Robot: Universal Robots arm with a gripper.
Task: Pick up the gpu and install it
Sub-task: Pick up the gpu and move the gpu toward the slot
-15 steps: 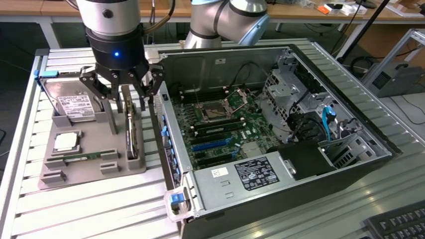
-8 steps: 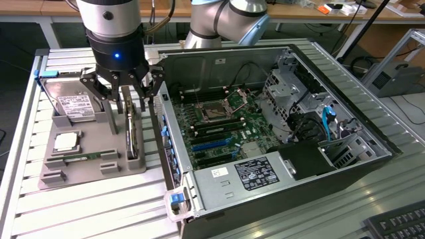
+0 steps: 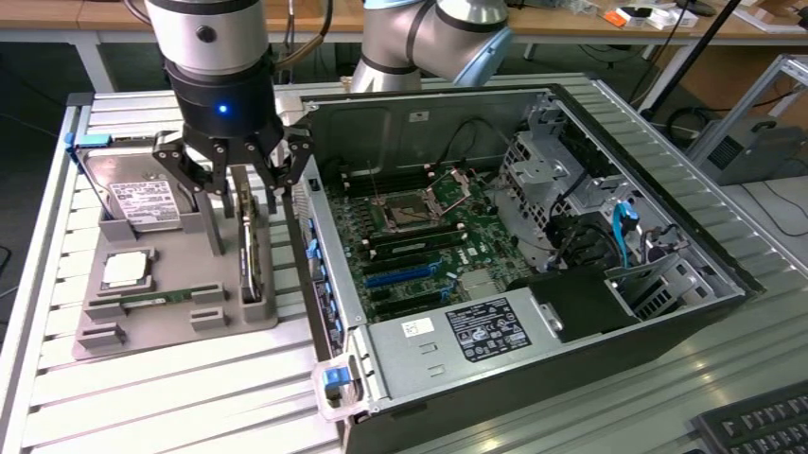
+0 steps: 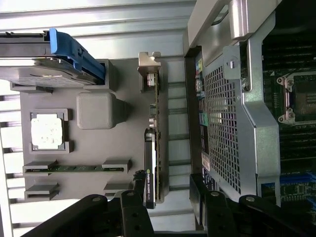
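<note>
Your gripper (image 3: 246,203) hangs released above the gpu (image 3: 253,270), which sits at its 6 o'clock in the exterior view, on edge, long axis running 12-to-6

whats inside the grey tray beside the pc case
A hard drive, a processor chip, a memory stick and the gpu standing on edge. Its bottom edge is hidden down in the tray.

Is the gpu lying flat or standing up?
Standing up: the gpu rests on its long edge in a slot of the gray tray.
</note>
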